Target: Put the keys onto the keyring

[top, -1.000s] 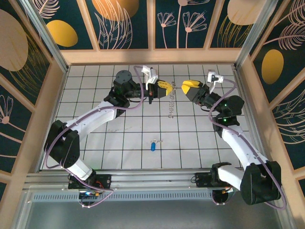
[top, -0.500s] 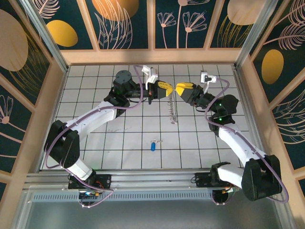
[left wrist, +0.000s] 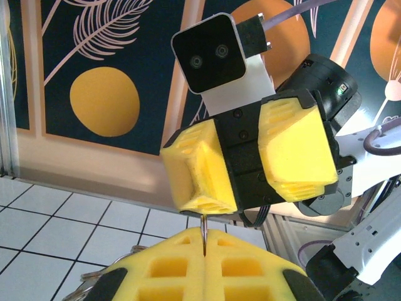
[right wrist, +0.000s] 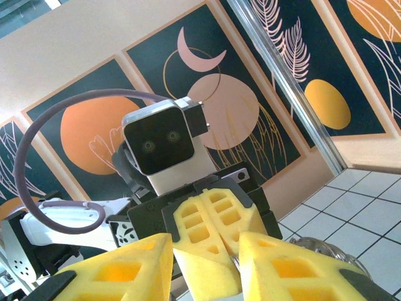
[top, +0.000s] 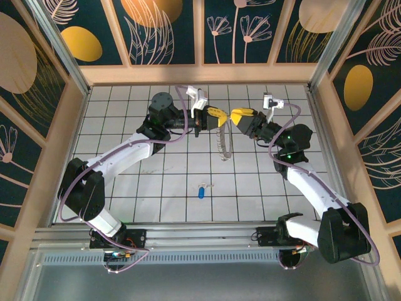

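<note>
Thin fringed metal keyring hoop (top: 223, 145), light and springy I judge, hangs rim-pinched in my closed left gripper (top: 218, 118); right gripper (top: 235, 116) beside the hoop, parted, empty; small blue-headed silver key (top: 201, 192) lies well apart from the hoop, best taken by its head.

The key (top: 201, 192) is bright blue, the table (top: 113, 113) white with dark gridlines.

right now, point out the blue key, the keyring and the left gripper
blue key (top: 201, 192), top view, on its blue head
keyring (top: 224, 155), top view, on the lower rim
left gripper (top: 217, 118), top view, between its yellow fingertips
</note>
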